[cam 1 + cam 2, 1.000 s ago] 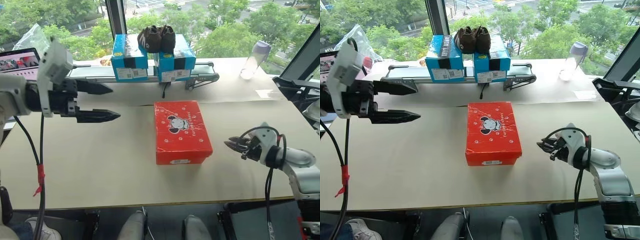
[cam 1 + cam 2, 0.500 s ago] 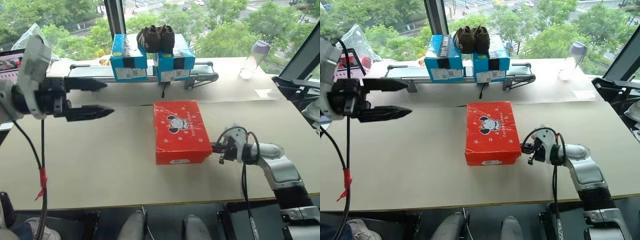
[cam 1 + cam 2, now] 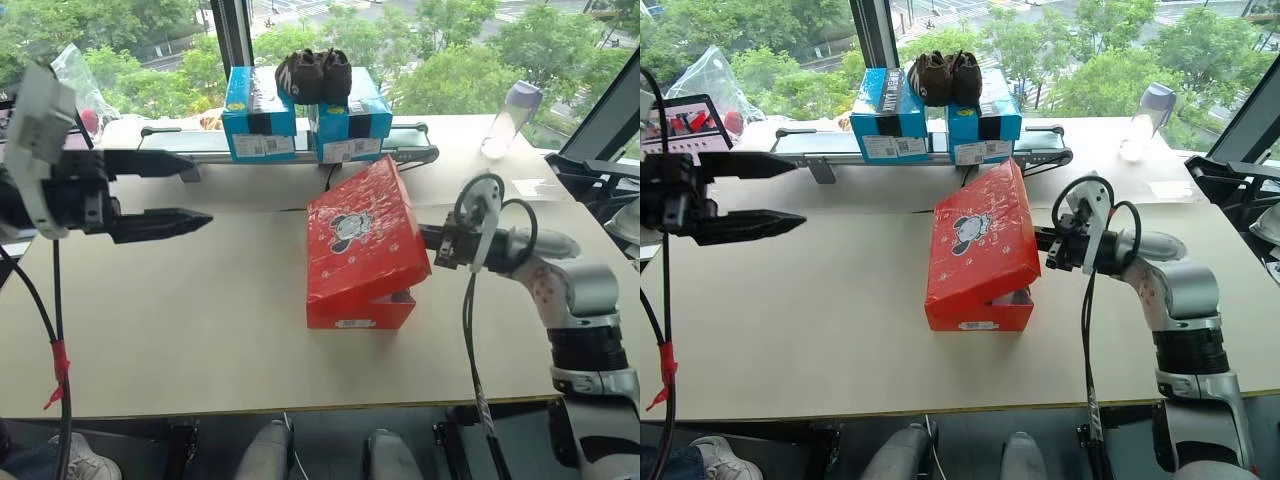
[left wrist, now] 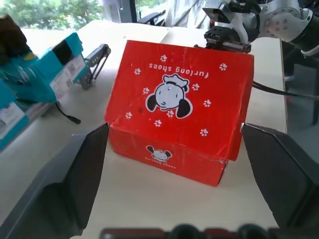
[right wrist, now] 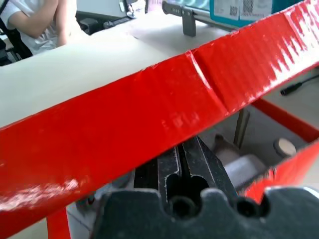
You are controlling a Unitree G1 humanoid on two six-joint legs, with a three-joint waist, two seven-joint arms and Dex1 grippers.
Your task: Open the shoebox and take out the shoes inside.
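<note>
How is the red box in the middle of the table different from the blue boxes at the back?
The red shoebox has a cartoon print; the blue boxes have black bands. The red one's lid is tilted up on one side, showing a gap; the blue ones are shut. The red one sits alone on the table; the blue ones carry dark brown shoes. Both kinds have white end labels.

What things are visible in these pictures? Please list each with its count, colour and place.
shoebox: one, red, table centre, lid tilted up on its right side
blue boxes: two, far side, on a metal rail
dark shoes: one pair, brown, on the blue boxes
bottle: one, clear with purple cap, far right
table: one, beige
left gripper: open, left of the shoebox
right gripper: shut, under the lid's raised edge
</note>
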